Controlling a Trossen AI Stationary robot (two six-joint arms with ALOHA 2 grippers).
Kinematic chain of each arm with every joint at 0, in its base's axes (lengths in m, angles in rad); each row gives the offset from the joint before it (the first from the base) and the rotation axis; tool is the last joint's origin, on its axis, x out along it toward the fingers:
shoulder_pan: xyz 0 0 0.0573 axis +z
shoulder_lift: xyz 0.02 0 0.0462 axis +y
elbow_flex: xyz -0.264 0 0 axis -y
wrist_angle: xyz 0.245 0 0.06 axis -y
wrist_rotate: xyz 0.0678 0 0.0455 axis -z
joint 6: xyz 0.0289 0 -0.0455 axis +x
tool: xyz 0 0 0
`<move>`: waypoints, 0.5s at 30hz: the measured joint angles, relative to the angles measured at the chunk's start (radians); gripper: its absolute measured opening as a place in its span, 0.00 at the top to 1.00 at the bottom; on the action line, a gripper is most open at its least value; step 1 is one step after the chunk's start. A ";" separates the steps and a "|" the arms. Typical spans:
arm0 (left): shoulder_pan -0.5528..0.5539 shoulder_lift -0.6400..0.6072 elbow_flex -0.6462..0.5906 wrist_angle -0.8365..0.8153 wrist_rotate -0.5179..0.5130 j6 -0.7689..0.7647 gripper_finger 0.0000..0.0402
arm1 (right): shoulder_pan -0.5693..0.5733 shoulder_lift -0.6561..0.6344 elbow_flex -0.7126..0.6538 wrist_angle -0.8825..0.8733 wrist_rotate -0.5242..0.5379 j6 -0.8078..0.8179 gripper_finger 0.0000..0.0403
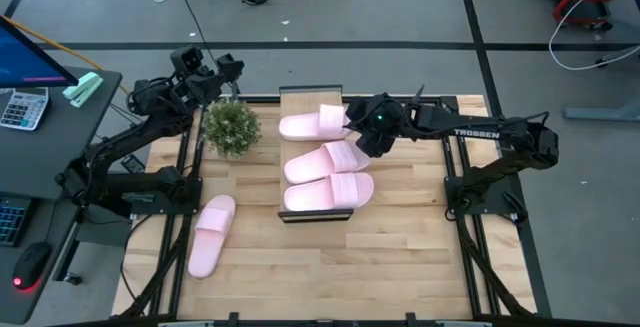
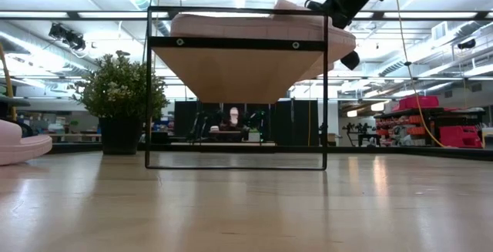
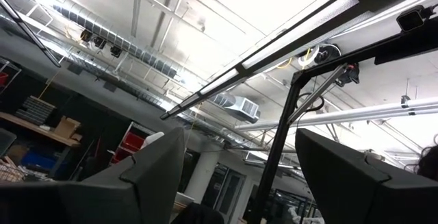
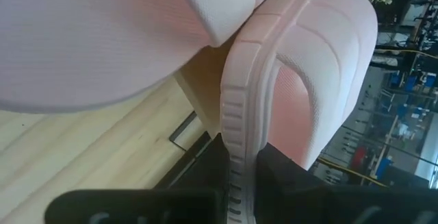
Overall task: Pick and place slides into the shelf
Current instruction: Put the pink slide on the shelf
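- Pinching the rim of the far slide (image 1: 313, 124), the right gripper (image 1: 362, 125) has its jaws pressed tight on the pink edge, at the far end of the shelf (image 1: 308, 95).
- The wrist view shows the slide's ridged edge (image 4: 236, 114) squeezed between the two dark fingers (image 4: 205, 162).
- Two more slides lie on the shelf, a middle one (image 1: 325, 160) and a near one (image 1: 328, 193), side by side.
- A fourth slide (image 1: 211, 234) lies on the tabletop (image 1: 400, 247), well apart from the shelf, on the left side.
- The left gripper (image 1: 228, 70) waits up high near the small green plant (image 1: 231, 126), its jaws spread wide and holding nothing.
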 joint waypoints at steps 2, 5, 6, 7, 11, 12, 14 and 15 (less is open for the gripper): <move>0.000 0.000 0.000 0.000 0.000 0.000 0.30 | -0.001 0.000 0.000 -0.009 0.000 0.001 0.92; 0.000 0.000 0.000 0.000 0.000 0.000 0.30 | -0.002 0.000 0.000 -0.026 0.000 0.002 0.92; 0.000 0.000 0.000 0.000 0.000 0.000 0.30 | -0.002 0.000 0.000 -0.030 0.000 0.003 0.92; 0.000 0.000 0.000 0.000 0.000 0.000 0.30 | -0.002 0.000 0.000 -0.032 -0.001 0.003 0.92; 0.000 0.000 0.000 0.000 0.000 0.000 0.30 | -0.002 0.000 0.000 -0.035 -0.001 0.006 0.92; 0.000 0.000 0.000 0.000 0.000 0.000 0.30 | -0.002 0.000 0.000 -0.038 -0.001 0.006 0.92; 0.000 0.000 0.000 0.000 0.000 0.001 0.30 | -0.002 0.000 0.000 -0.045 -0.008 0.006 0.92; 0.000 0.000 0.000 0.000 0.000 0.001 0.30 | -0.002 0.000 0.000 -0.049 -0.011 0.007 0.92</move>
